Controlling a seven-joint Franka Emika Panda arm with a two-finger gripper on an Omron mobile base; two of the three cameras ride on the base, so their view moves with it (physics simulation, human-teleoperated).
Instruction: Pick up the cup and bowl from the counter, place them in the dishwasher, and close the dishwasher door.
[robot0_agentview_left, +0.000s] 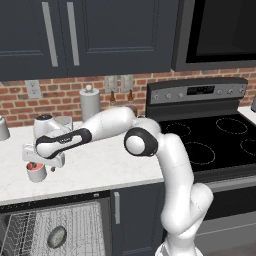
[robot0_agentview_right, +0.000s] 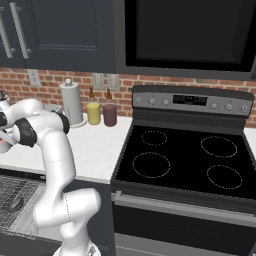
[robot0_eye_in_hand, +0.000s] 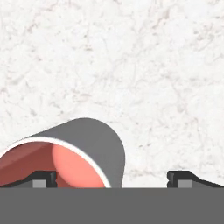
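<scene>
White marbled surface (robot0_agentview_left: 105, 167) beside the stove.
The cup (robot0_agentview_left: 36, 171) stands near its front edge; paper-towel roll (robot0_agentview_left: 90, 102) and two jars (robot0_agentview_right: 93, 113) line the back edge.

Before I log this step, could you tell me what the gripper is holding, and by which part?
Nothing is held: the gripper is open above the cup, which stands on the counter.

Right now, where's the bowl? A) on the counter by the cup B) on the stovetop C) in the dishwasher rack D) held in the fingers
C: the bowl lies in the dishwasher rack below the counter, while the cup sits on top.
</scene>
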